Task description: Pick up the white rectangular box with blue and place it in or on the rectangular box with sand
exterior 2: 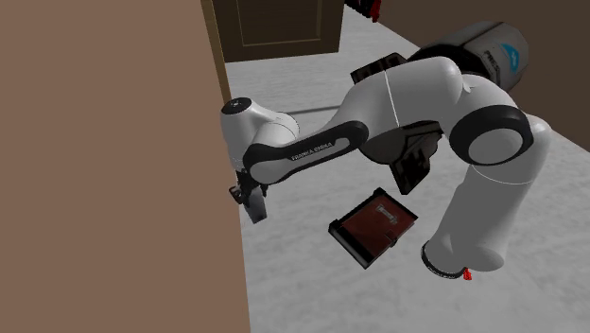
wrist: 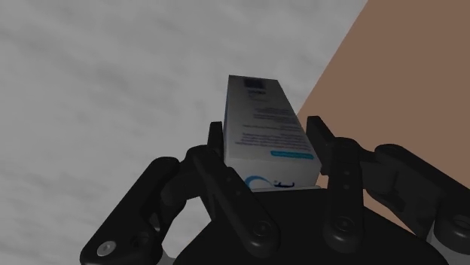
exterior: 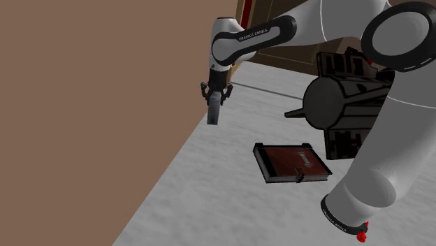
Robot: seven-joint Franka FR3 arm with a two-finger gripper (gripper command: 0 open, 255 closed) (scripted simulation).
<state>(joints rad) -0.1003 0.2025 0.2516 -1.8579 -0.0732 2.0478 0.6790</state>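
A white rectangular box with blue print [wrist: 265, 124] sits between my black fingers and sticks out beyond their tips. My gripper [wrist: 267, 144] is shut on it. In the shoulder view the gripper [exterior: 214, 103] points down with the box [exterior: 213, 116] hanging from it, close to the brown wall [exterior: 84, 119]. The second exterior view has the gripper [exterior 2: 252, 199] and the box [exterior 2: 257, 212] right beside that wall. A flat rectangular box with a dark rim and a red-brown top [exterior: 291, 162] [exterior 2: 375, 227] lies on the grey floor, between the gripper and my stand.
The brown wall [exterior 2: 104, 170] runs along the floor's edge beside the gripper. A wooden door [exterior 2: 274, 28] stands at the back. A black round-bodied object [exterior: 342, 105] with fins lies behind the arm. The grey floor [exterior: 209, 203] spreads around the flat box.
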